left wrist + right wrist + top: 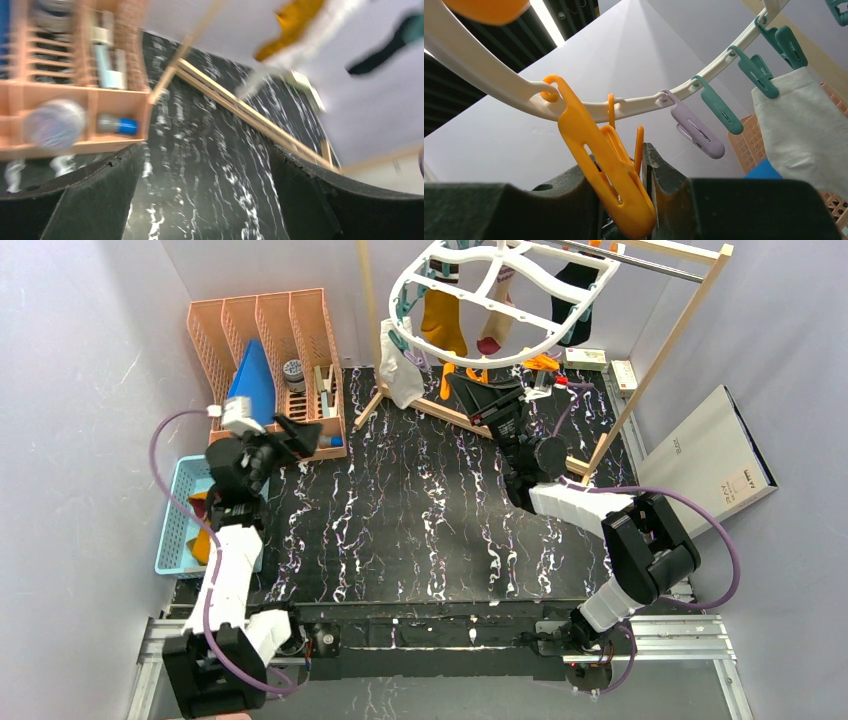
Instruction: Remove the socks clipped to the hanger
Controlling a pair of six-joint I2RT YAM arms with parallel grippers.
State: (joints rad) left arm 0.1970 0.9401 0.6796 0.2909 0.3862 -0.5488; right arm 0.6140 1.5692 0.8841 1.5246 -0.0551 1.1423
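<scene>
The white hanger (pixel 478 302) hangs from the metal rod at the back. Clipped to it are socks: a mustard one (pixel 443 325), a maroon striped one (pixel 494 328), a black one (pixel 575 302) and a white one (pixel 400 368). My right gripper (pixel 460 385) reaches up under the near rim. In the right wrist view it (pixel 644 192) is shut on an orange clip (pixel 621 190) dangling from the rim (pixel 484 75); no sock is in that clip. The white sock (pixel 804 130) hangs to the right from a teal clip (pixel 756 75). My left gripper (pixel 303 435) is open and empty over the mat (pixel 207 200).
An orange wire rack (pixel 270 350) with small items stands at the back left, close to my left gripper. A light blue basket (pixel 178 515) holding fabric sits at the left edge. The wooden frame's base bar (pixel 440 412) crosses the mat. A grey box (pixel 705 455) lies at right.
</scene>
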